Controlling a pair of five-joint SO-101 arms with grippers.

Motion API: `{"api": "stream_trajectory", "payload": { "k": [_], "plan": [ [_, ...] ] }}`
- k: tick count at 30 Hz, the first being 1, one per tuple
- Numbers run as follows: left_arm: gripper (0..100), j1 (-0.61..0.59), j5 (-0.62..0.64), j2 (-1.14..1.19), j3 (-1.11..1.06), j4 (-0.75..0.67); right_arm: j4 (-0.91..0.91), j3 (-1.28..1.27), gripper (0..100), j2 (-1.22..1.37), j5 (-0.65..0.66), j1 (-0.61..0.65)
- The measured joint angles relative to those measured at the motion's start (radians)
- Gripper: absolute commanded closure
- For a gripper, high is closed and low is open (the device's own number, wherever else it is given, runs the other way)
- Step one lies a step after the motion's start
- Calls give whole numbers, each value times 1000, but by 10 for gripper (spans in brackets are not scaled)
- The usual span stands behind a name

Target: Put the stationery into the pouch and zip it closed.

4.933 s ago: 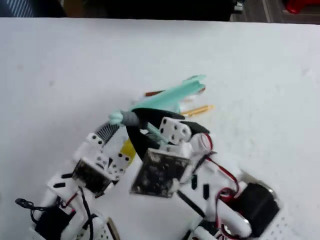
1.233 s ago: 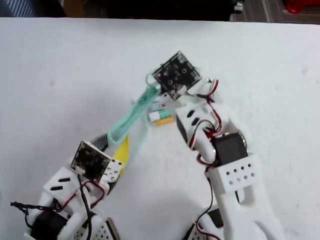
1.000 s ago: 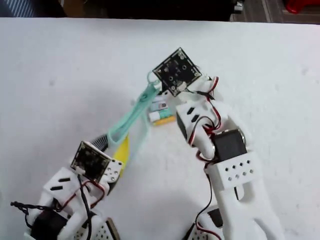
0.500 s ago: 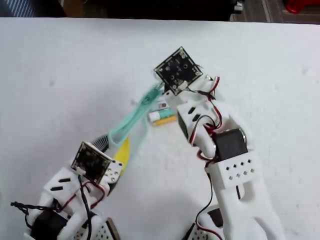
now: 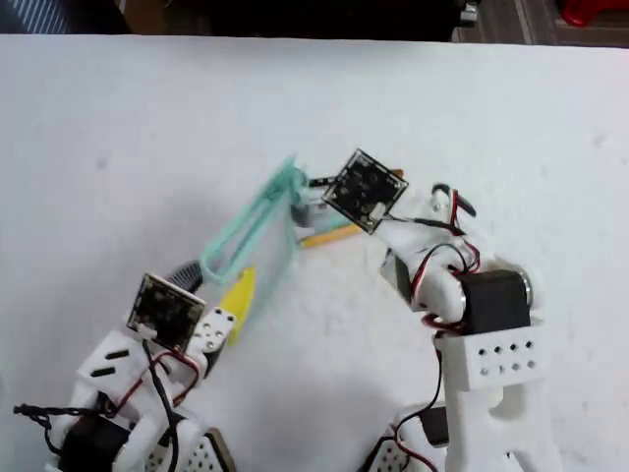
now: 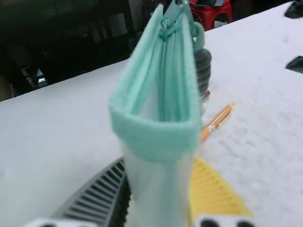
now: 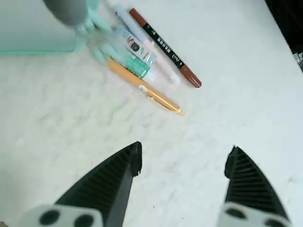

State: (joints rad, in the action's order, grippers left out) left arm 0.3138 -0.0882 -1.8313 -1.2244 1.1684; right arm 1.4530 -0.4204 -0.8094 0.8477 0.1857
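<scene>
For the loading step, the left gripper (image 6: pixel 158 189) clamps one end of the mint pouch (image 6: pixel 158 118), seemingly unzipped, while the right gripper (image 7: pixel 182 161) hangs spread wide and likely must drop onto the orange pen (image 7: pixel 144 87) beside the pouch.

Clock read in high view, 12 = far table edge.
- Pouch (image 5: pixel 251 228) mid-table (image 5: pixel 118 118), on its edge, long axis 7 to 1 o'clock.
- Left gripper (image 5: pixel 211 280) at pouch's 7 o'clock end, one finger on each side, clamped on it.
- Three pens on table at 3 o'clock of pouch's far end, side by side: marker (image 7: pixel 165 48) toward 12, labelled pen (image 7: pixel 137 54) between, clip pen (image 5: pixel 329 234) toward 6.
- Right gripper (image 7: pixel 182 158) over table at pens' 3 o'clock, jaws apart.
</scene>
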Motion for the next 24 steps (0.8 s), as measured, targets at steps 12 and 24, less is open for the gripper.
{"api": "stream_trajectory", "payload": {
  "k": [12, 24],
  "plan": [
    [823, -28, 34, 2, 0, 0, -78, -155, 736, 0, 81, -29],
    [823, -63, 34, 2, 0, 0, -210, -207, 736, 57, 103, -61]
  ]
}}
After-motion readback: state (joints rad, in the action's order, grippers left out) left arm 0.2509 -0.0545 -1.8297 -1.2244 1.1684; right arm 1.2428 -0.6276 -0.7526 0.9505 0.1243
